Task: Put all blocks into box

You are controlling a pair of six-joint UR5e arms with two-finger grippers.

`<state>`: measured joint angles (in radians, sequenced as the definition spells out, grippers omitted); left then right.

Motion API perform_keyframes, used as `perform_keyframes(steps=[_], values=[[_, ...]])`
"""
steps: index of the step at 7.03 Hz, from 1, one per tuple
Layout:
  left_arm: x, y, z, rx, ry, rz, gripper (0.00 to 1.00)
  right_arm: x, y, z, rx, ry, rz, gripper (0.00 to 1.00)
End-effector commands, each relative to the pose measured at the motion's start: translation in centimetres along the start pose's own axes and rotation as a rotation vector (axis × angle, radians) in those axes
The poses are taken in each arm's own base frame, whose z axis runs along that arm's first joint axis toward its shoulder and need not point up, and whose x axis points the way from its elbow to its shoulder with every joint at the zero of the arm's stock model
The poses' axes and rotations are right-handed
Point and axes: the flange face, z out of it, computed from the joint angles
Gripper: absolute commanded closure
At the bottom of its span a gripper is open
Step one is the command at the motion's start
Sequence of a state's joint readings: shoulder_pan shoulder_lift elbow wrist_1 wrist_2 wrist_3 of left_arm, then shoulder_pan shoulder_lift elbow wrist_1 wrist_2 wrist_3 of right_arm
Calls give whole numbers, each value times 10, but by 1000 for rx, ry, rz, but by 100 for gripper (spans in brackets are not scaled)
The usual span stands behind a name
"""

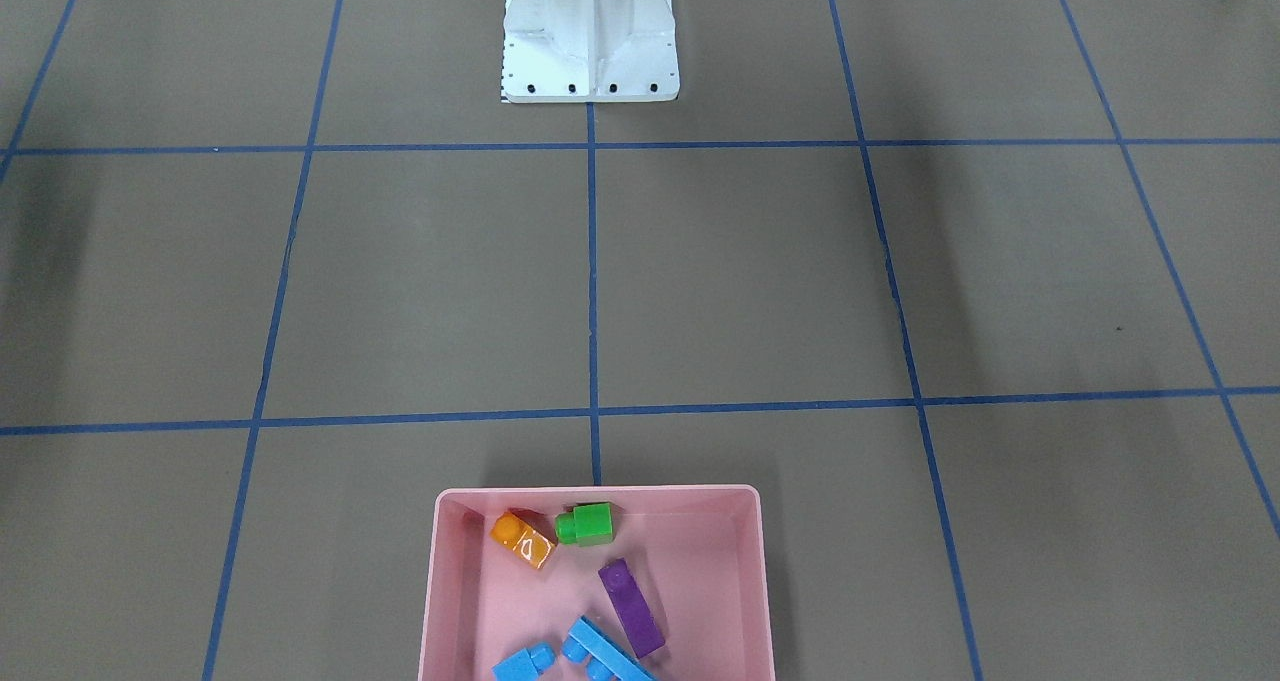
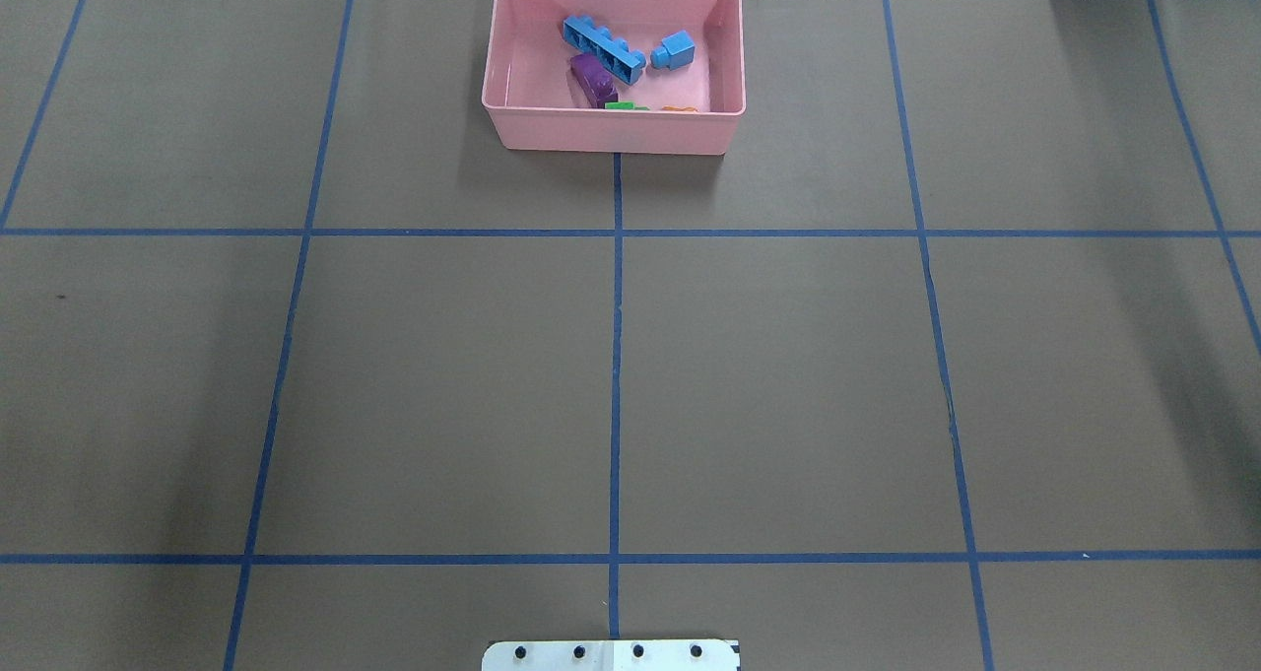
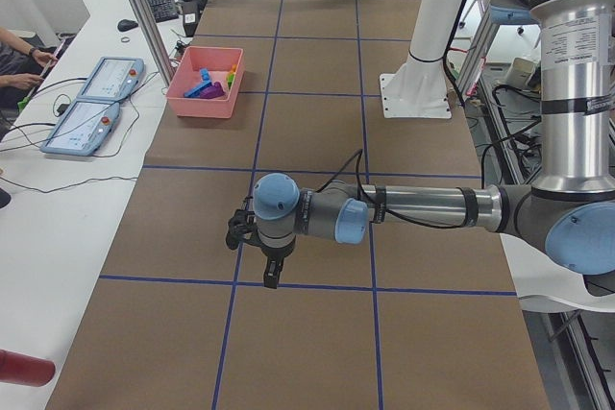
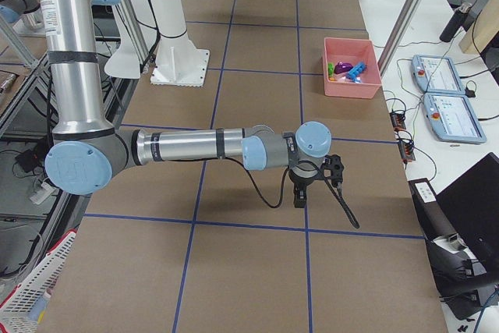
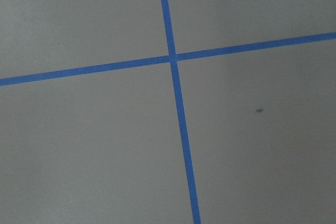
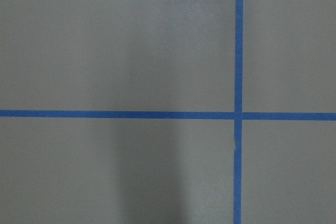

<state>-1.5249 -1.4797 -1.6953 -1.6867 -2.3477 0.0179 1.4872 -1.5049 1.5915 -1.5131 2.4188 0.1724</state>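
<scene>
Blocks [image 1: 632, 609]: all five in box [image 1: 600, 491]
Left pincer [image 3: 272, 274]: well apart from box, can't tell grip
Right pincer [image 4: 299, 196]: same, grip unclear

Pink box [image 1: 446, 601], blue-gridded brown table [image 1: 750, 281]

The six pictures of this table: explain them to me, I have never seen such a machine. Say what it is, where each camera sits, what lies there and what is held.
This is a robot: two jointed metal arms, each ending in a two-finger gripper. Two cameras look down on the table, one facing the robot, one from behind it. Two stand at the table's ends and show the left gripper and the right gripper over bare table; open or shut, I cannot tell. The wrist cameras see only blue tape. No block is held: the orange block, green block, purple block, small blue block and long blue block all lie in the pink box.
</scene>
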Motion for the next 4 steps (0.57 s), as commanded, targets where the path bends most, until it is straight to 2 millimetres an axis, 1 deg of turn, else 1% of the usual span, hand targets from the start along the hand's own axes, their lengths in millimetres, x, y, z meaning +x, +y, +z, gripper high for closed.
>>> perform_keyframes(steps=[1,2,3,4], values=[[10,-47,-26,-43,-77,64,0,-1,2,-3,7,-1,-6,0],[-2,-62,-57,-60,-98,66,0,-3,1,-6,11,-2,-10,0],[-13,-60,-57,-64,-75,51,0,-5,0,-7,14,-2,-14,0],[-21,-43,-42,-74,0,21,0,-4,1,-6,12,-2,-11,0]])
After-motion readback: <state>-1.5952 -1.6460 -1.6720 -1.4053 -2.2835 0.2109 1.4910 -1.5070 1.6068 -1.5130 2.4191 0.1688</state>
